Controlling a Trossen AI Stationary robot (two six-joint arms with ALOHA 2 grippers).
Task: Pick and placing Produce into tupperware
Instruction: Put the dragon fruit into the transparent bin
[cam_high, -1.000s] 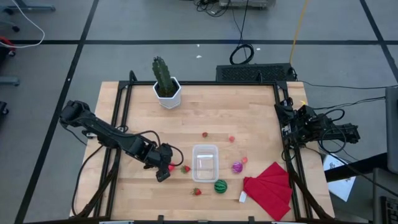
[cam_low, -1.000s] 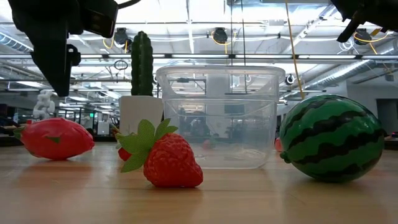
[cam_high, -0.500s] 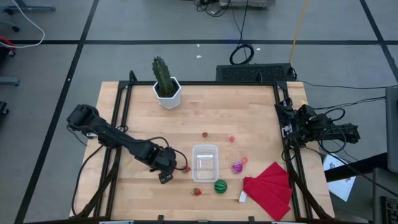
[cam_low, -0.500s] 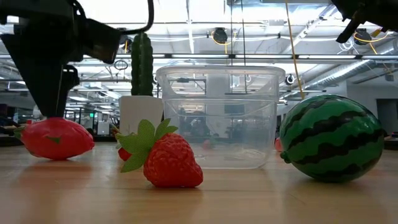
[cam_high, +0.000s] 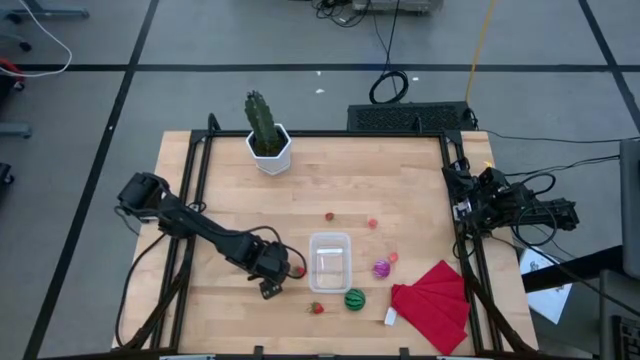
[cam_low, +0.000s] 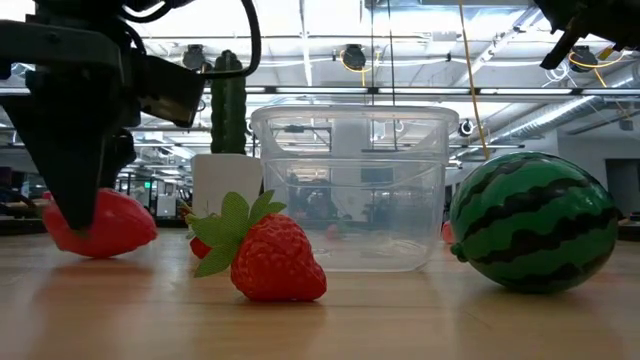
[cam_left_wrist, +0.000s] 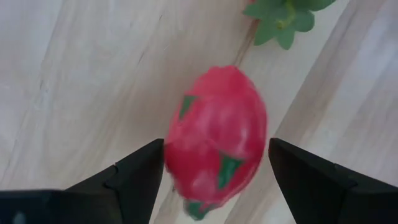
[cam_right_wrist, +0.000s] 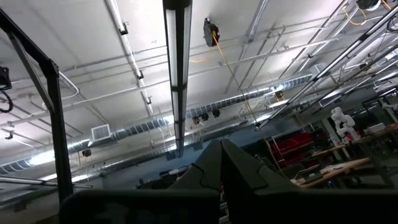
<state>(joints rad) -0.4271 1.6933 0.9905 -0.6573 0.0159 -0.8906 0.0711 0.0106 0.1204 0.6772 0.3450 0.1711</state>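
Step in hand, as I read it: grasp approach on one piece of produce, not yet a grip.

Left end effector (cam_left_wrist: 214, 177) was low over the tabletop (cam_high: 400, 180), fingers apart, straddling a pinkish-red dragon fruit (cam_left_wrist: 217, 134). Wrist view showed the piece between the two fingers with a gap on each side, so no contact that I could confirm. High view put this just beside the left side of the tupperware (cam_high: 329, 259), which sat upright and looked empty in the low view.

Right end effector (cam_right_wrist: 221, 165) was parked off the tabletop's right edge, fingers closed on nothing, pointed at the ceiling.

Rest of the produce was loose on the tabletop:
- a leafy strawberry (cam_low: 270, 255) in front of the tupperware
- a green striped ball (cam_low: 530, 222) to its right
- a purple piece (cam_high: 381, 268) and small pink bits (cam_high: 372, 224) further right

Next move, my call: close the left fingers on the red piece, lift clear of the tupperware wall, carry it a short way right and release inside. The piece is rounded and may squirt out, so the grip should stay centred.
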